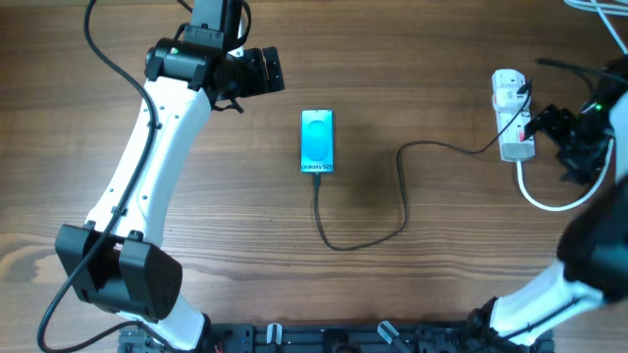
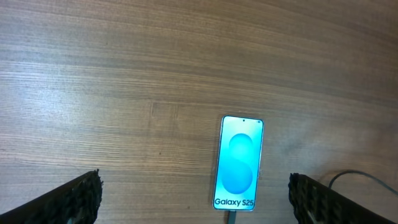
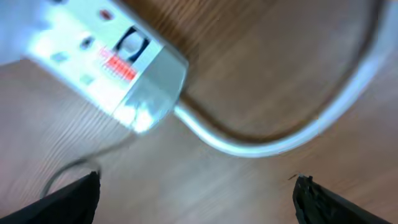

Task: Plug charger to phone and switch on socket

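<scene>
The phone (image 1: pixel 317 141) lies flat mid-table, turquoise screen up, white text band at its near end. It also shows in the left wrist view (image 2: pixel 238 163). The black charger cable (image 1: pixel 402 191) runs from the phone's near end in a loop to the socket (image 1: pixel 511 114), a white power strip with red markings at the far right. The connector tip (image 2: pixel 231 217) sits at the phone's port. My left gripper (image 1: pixel 267 72) is open and empty, left of and beyond the phone. My right gripper (image 1: pixel 551 129) is open and empty, just right of the socket (image 3: pixel 106 59).
The socket's thick white lead (image 1: pixel 549 202) curves from its near end toward the right arm; it also shows in the right wrist view (image 3: pixel 267 140). Robot wires hang at the far right corner (image 1: pixel 599 15). The left arm's base (image 1: pixel 118 275) stands at the near left.
</scene>
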